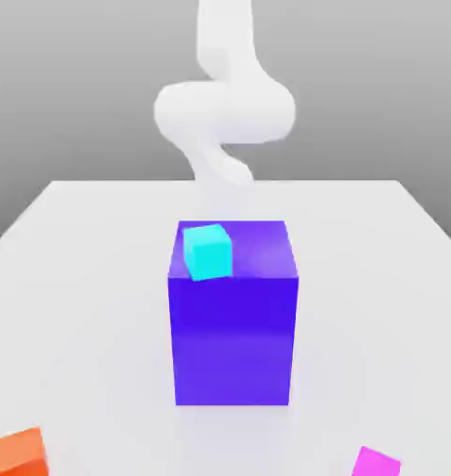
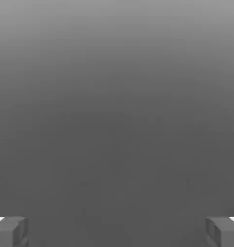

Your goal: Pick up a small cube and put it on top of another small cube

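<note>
White table point(image 1: 89, 279) under a plain grey backdrop. Large purple block point(image 1: 233, 325) stands mid-table; small cyan cube point(image 1: 208, 251) rests on its top, toward the exterior view's left. Orange cube point(image 1: 22, 453) and magenta cube point(image 1: 376, 462) sit near the front edge. Gripper point(image 2: 117, 230) jaws wide apart, holding nothing.

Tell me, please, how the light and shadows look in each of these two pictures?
Exterior view: soft, even light; the purple block has a brighter top than front and casts only a faint shadow on the white table; the cyan cube looks bright. Hand view: a plain grey gradient, darker lower down, with the gripper fingertips wide apart.
</note>
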